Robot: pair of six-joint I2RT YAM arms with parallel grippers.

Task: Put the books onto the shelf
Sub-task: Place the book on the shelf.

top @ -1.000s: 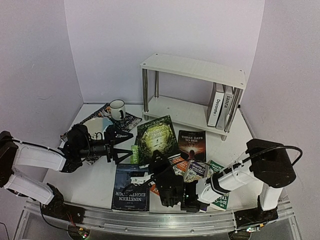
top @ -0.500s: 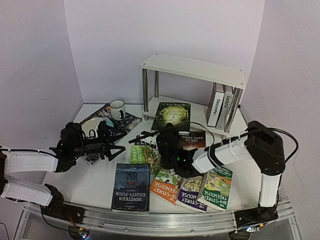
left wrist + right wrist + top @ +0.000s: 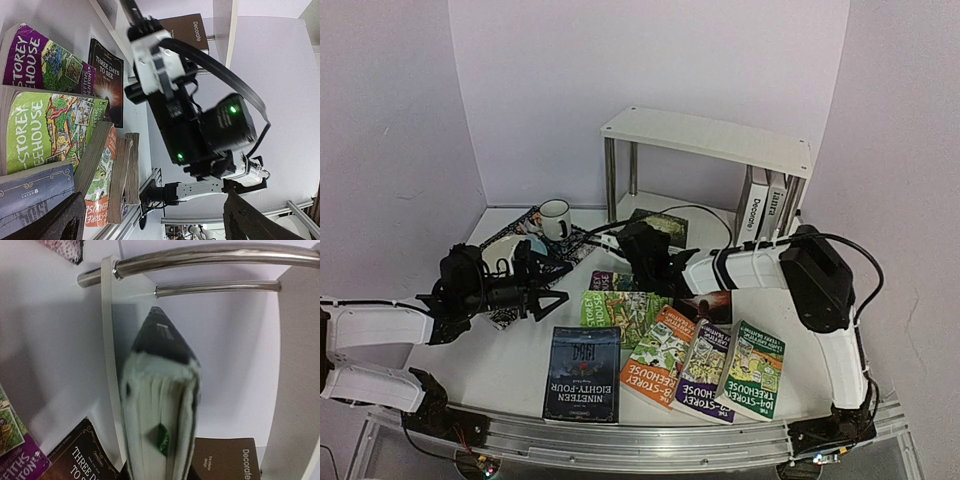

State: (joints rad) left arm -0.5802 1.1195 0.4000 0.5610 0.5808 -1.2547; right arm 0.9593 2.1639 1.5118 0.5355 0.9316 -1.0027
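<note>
A: Where are we holding the dark book (image 3: 663,222)?
B: Our right fingers (image 3: 645,245) are clamping it at the shelf (image 3: 710,140), by its lower board, at 12 o'clock. Our left fingers (image 3: 62,220) are hanging wide apart, empty, at 9 o'clock.

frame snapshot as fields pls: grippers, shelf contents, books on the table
left gripper: open, holds nothing
right gripper: shut on dark green book, at the shelf lower tier
on shelf: two white books upright, lower tier, right end
on table: Nineteen Eighty-Four, Three Days to See, five Treehouse paperbacks, all flat
other: mug, placemat
</note>
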